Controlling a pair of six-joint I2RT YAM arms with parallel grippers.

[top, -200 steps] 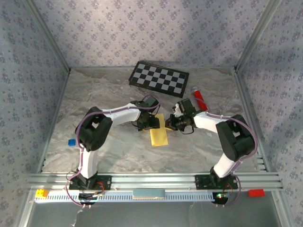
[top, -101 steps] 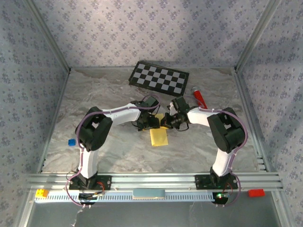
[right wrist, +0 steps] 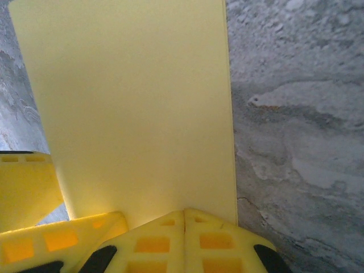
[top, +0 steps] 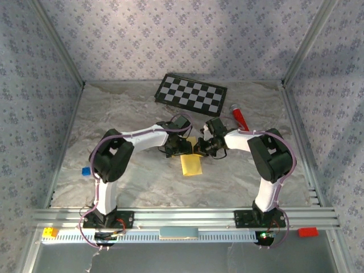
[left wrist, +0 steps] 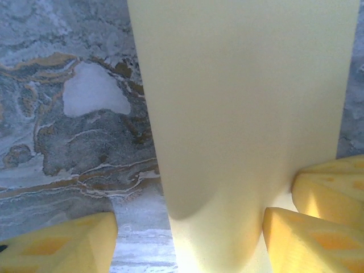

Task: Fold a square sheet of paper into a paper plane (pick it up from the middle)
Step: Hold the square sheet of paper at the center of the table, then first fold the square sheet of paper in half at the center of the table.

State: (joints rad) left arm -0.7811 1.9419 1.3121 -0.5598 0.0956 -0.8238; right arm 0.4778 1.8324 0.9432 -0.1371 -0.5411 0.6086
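Note:
The square sheet of paper lies on the marbled table as a pale-yellow narrow rectangle, its middle under both grippers. In the left wrist view the paper runs between the spread fingers of my open left gripper; one fingertip is over bare table, the other over the sheet. My right gripper is shut, its joined tips pressed at the middle of the paper. From above, the left gripper and right gripper nearly meet over the sheet.
A black-and-white checkerboard panel lies at the back. A red tube rests behind the right arm. A small blue block sits by the left arm. Yellow and red blocks lie on the front rail.
The right gripper has moved slightly left from the paper's right edge onto its middle, close to the left gripper. The left arm and the paper have stayed put.

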